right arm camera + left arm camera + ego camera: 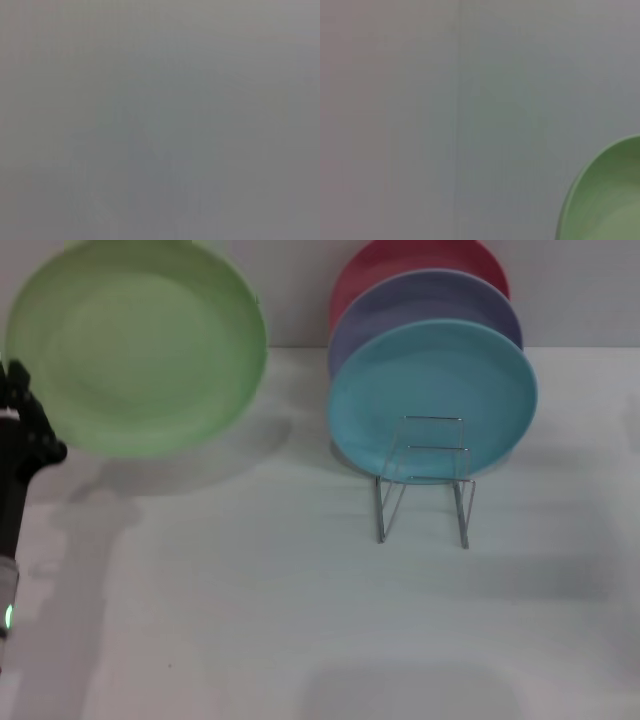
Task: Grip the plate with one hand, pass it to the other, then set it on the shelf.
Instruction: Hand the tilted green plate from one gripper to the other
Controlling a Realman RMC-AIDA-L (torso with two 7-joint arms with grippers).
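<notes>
The light green plate hangs tilted in the air at the far left, above the white table, with its shadow on the table below it. My left gripper is at the left edge of the head view, shut on the plate's left rim. The plate's rim also shows in the left wrist view. The chrome wire shelf stands on the table right of centre. My right gripper is not in view; the right wrist view shows only a plain grey surface.
A turquoise-blue plate stands upright in the shelf, with a lavender plate and a red plate behind it. The white table stretches in front, and a pale wall is at the back.
</notes>
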